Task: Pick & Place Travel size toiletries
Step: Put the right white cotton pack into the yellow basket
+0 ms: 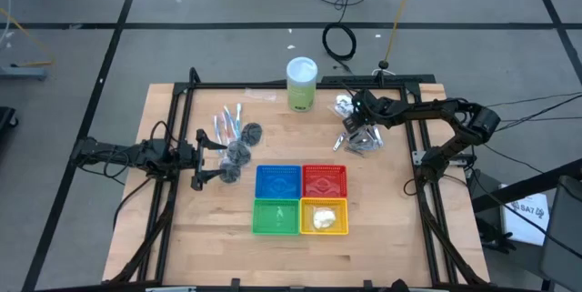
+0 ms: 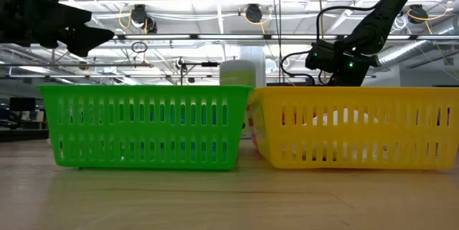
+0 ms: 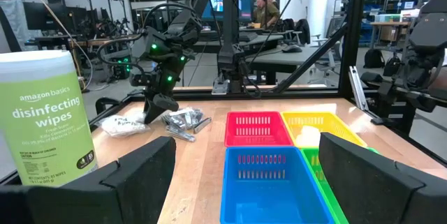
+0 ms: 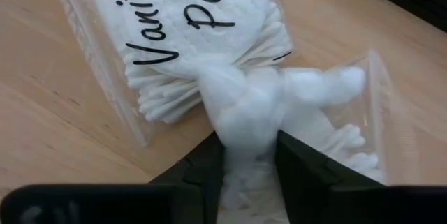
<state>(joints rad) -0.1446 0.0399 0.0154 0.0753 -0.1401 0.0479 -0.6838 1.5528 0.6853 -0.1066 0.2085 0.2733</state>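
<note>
Your right gripper [image 4: 250, 155] has its fingers pinching the middle of a clear vanity pack sachet [image 4: 209, 56] lying on the desk [image 1: 391, 201] near the nail clippers [image 1: 356, 143], so lift straight up slowly or the slick wrapper may slip. The left gripper [image 1: 202, 160] waits by the puffs [image 1: 238, 154], fingers spread. Readable stuff: "Vanity Pac" on the sachet, "amazon basics disinfecting wipes" on the green canister [image 3: 47, 116].

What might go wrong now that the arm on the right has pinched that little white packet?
The right tool pinches only the bunched middle of the vanity pack sachet, so the soft wrapper could slip out or tear when lifted. The silver nail clippers lie close by and might get dragged along. The disinfecting wipes canister stands near and could be bumped.
</note>
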